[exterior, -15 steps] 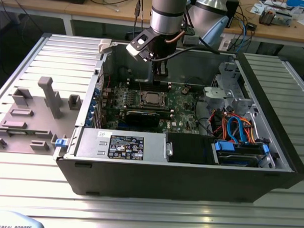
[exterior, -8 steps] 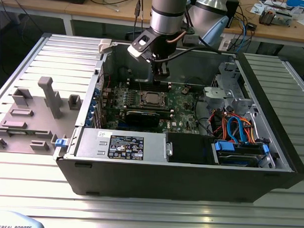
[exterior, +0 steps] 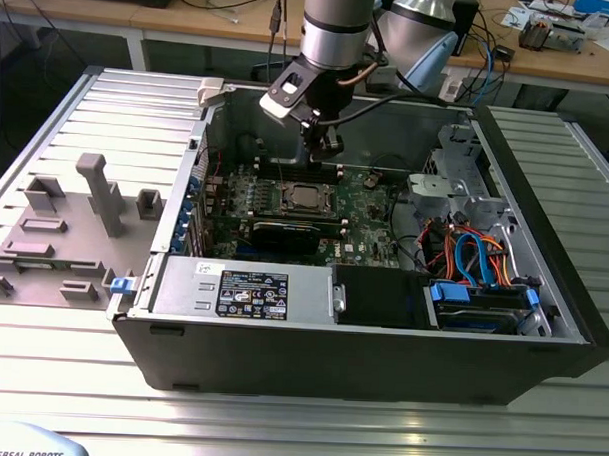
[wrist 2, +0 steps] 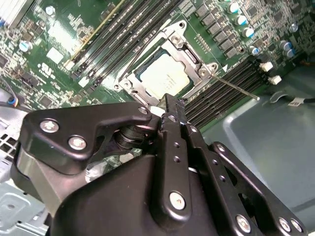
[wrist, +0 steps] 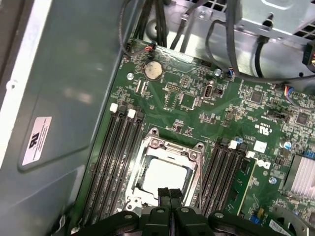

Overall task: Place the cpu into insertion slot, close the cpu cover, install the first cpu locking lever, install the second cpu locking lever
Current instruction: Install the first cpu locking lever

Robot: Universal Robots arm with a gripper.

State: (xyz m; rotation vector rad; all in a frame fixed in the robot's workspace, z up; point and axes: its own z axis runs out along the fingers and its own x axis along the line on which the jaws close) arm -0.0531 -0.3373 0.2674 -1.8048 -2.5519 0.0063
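Silver-grey arm (exterior: pixel 336 29); matte black gripper (wrist: pixel 167 192); silver screws (wrist 2: pixel 77 143)

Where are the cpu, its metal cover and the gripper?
cpu (wrist: pixel 161 173), first wrist view, middle of its silver top.
cpu cover (wrist: pixel 140 169), first wrist view, frame's side bar.
gripper (wrist: pixel 169 191), first wrist view, between its fingertips.

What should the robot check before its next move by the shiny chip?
1. The cpu lies flat in the insertion slot: ok.
2. The cpu cover is down around it: ok.
3. One thin locking lever sticks out over the memory slots, unlatched: not ok.
4. The other lever is latched: cannot tell.
5. The gripper is shut, holding nothing: ok.
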